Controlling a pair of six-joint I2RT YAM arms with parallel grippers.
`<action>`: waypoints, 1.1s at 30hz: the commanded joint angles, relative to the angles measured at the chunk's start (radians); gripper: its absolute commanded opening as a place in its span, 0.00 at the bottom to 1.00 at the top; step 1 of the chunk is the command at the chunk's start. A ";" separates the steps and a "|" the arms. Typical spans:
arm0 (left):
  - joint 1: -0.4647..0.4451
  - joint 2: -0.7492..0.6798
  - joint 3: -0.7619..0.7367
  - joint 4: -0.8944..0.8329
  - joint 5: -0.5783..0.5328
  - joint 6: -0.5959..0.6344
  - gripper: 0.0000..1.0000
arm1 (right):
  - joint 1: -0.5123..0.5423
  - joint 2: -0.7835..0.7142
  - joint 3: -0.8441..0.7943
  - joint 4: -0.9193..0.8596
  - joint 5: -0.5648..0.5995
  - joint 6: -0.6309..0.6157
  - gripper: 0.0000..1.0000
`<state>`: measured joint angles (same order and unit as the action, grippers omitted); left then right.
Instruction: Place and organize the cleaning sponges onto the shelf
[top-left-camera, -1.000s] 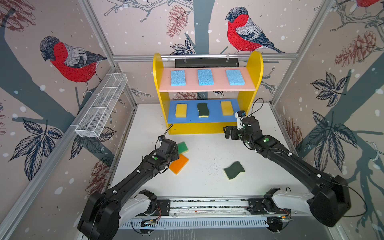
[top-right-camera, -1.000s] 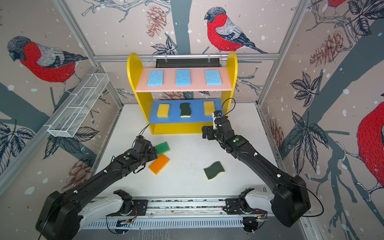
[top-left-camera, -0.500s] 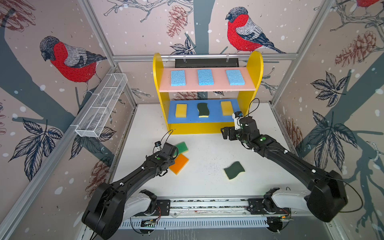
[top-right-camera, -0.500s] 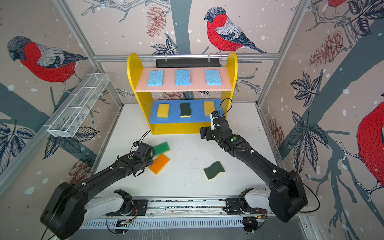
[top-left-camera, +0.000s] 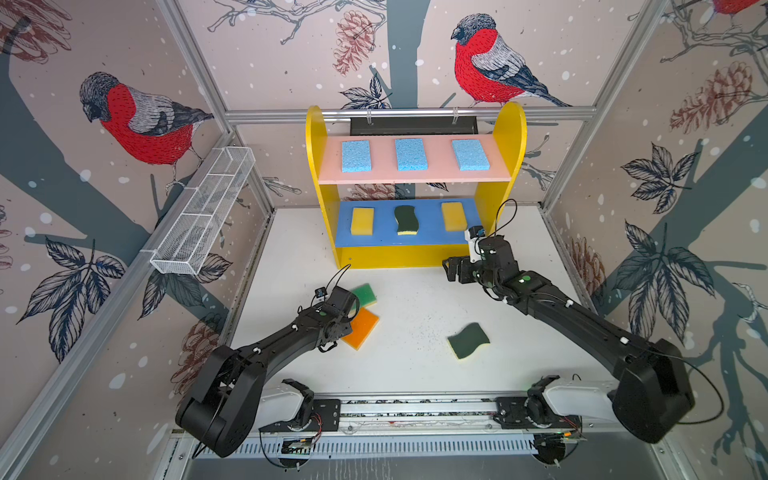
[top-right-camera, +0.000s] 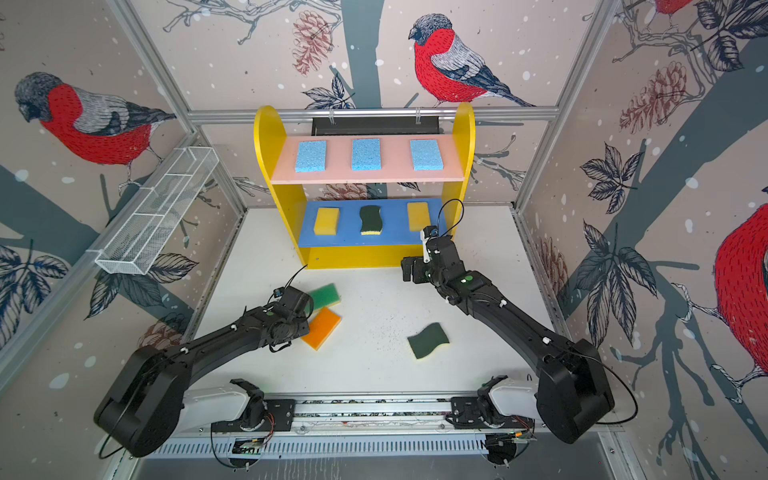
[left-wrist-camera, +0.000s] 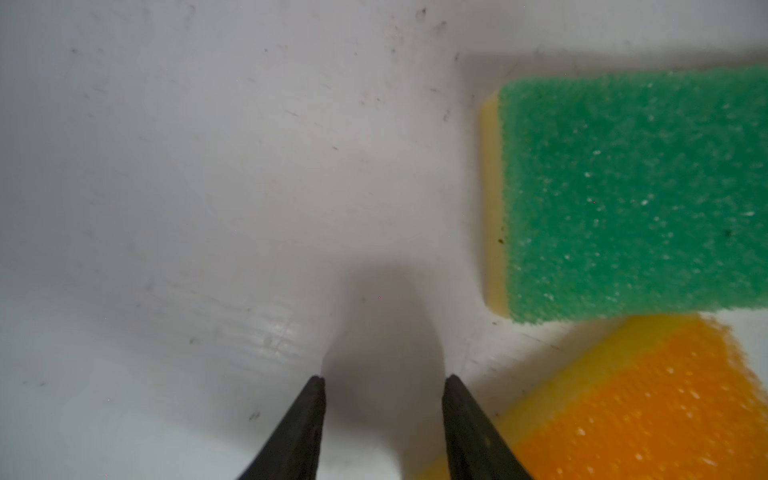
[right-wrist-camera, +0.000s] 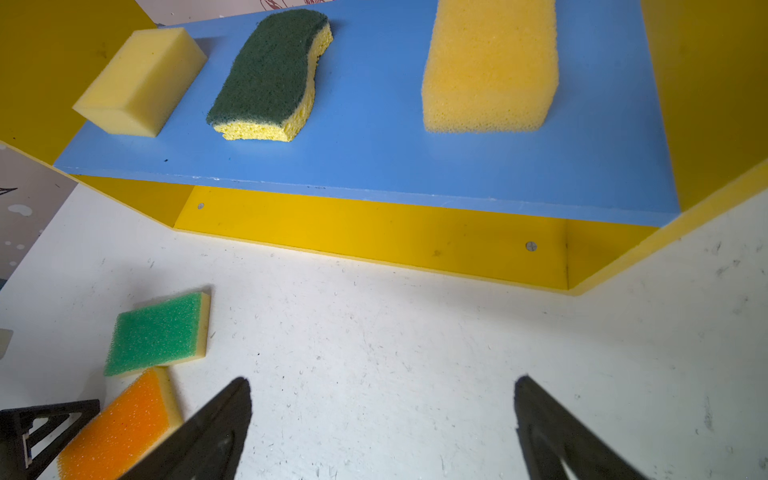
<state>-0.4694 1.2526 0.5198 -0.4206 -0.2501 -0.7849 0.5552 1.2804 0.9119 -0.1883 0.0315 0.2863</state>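
The shelf (top-left-camera: 316, 166) stands beyond both sets of fingers. Three light-blue sponges (top-left-camera: 409, 154) sit on its pink board. Two yellow blocks (top-left-camera: 362, 221) and a wavy scourer (top-left-camera: 405, 219) sit on the blue board, straight ahead of the right gripper (right-wrist-camera: 383, 379).

That gripper has eased back a little from the shelf front in the last second. Its fingers are wide apart as before, with only bare table (top-left-camera: 415, 299) between them. So I'd say that side's delivery is done and the arm is free for another sponge.

The left gripper (left-wrist-camera: 384, 380) has just narrowed, but its fingers are apart and hold nothing but shadow and tabletop. The green-topped sponge (left-wrist-camera: 631, 195) lies ahead of the tips and off to their right, clear of them. The orange-topped sponge (left-wrist-camera: 648, 399) has a corner just beside the right-hand finger, and I can't tell if they touch. The orange-topped sponge has shifted a little, but the squeeze caught nothing and the grasp has yet to be made.

The second scourer (top-left-camera: 468, 340) lies loose, well apart from all four fingers. By my count six are shelved and three remain.
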 joint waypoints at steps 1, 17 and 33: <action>-0.005 0.000 0.003 0.034 0.076 0.028 0.48 | -0.005 -0.015 -0.014 0.036 -0.005 -0.009 0.98; -0.145 0.185 0.113 0.154 0.124 0.039 0.51 | -0.038 -0.075 -0.062 0.043 -0.026 -0.018 0.98; -0.289 0.384 0.266 0.296 0.241 0.099 0.51 | -0.054 -0.134 -0.087 0.029 -0.010 -0.010 0.99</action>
<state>-0.7364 1.5990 0.7658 -0.1364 -0.0731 -0.6987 0.5034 1.1572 0.8299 -0.1677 0.0116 0.2829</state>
